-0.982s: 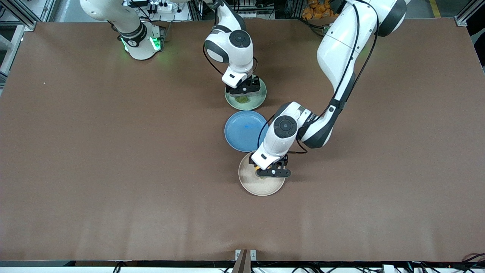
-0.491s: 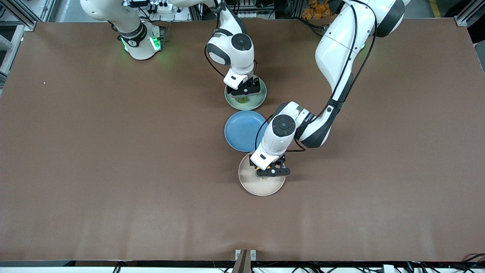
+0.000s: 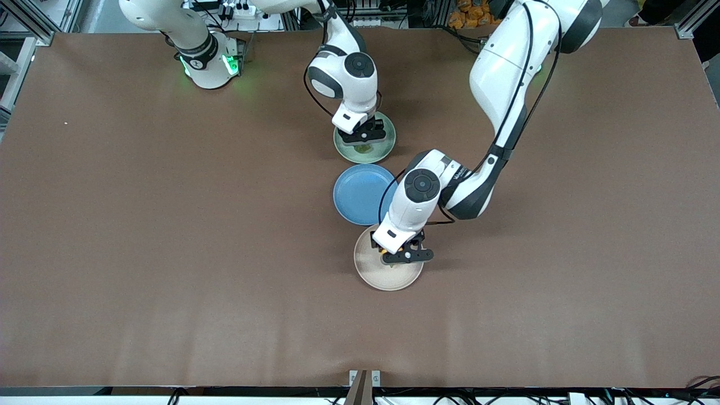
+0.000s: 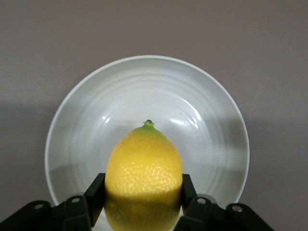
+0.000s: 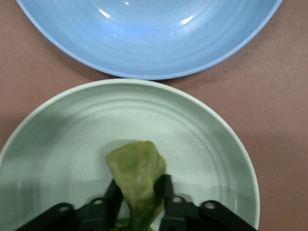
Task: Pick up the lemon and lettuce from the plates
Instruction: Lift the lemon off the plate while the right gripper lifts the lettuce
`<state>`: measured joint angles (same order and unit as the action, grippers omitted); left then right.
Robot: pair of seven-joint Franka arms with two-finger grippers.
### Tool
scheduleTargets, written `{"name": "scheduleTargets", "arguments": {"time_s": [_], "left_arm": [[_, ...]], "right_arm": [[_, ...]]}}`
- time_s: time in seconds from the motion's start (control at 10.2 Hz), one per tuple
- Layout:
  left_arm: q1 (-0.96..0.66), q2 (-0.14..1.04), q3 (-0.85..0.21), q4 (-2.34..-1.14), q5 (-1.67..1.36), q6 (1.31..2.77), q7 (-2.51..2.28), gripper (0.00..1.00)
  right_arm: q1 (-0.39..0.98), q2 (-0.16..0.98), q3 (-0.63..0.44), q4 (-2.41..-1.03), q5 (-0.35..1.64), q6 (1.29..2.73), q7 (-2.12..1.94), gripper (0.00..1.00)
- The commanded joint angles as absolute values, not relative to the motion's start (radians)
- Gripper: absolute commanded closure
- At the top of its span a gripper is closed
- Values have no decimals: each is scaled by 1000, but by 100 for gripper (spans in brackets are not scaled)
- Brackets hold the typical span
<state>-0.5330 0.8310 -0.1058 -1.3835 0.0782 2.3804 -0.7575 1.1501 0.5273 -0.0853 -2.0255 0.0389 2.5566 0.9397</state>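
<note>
My left gripper [image 3: 400, 260] is shut on the yellow lemon [image 4: 143, 178] and holds it just over the beige plate [image 3: 371, 275], which shows pale in the left wrist view [image 4: 96, 120]. A sliver of the lemon [image 3: 383, 260] shows under the hand in the front view. My right gripper [image 3: 364, 140] is closing on the green lettuce [image 5: 137, 178] low over the pale green plate [image 3: 383, 151], which fills the right wrist view [image 5: 62, 144]. A bit of lettuce [image 3: 363, 148] shows under that hand.
An empty blue plate [image 3: 360, 194] lies between the two plates, its rim close to the green plate [image 5: 144, 43]. The left arm's wrist hangs over the blue plate's edge. Bare brown table spreads toward both ends.
Both hands have shifted only slightly. The right gripper has come down a little over the green plate; the left gripper has risen slightly with the lemon.
</note>
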Motion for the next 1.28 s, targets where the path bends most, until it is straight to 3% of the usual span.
{"name": "scheduleTargets", "arguments": {"time_s": [0.0, 0.29, 0.69, 1.18], "left_arm": [[-508, 700, -103, -1477, 101, 2318, -825, 100], [-456, 537, -104, -1696, 106, 2333, -799, 100], [-330, 301, -109, -2092, 106, 2552, -643, 100], [-152, 264, -107, -2190, 106, 2554, -396, 100]], "right_arm": [[1161, 520, -94, -2000, 52, 2495, 986, 98], [1152, 515, -95, -1893, 52, 2274, 979, 100], [1129, 479, -98, -1893, 54, 2272, 979, 100], [1103, 471, -98, -1893, 54, 2272, 976, 100]]}}
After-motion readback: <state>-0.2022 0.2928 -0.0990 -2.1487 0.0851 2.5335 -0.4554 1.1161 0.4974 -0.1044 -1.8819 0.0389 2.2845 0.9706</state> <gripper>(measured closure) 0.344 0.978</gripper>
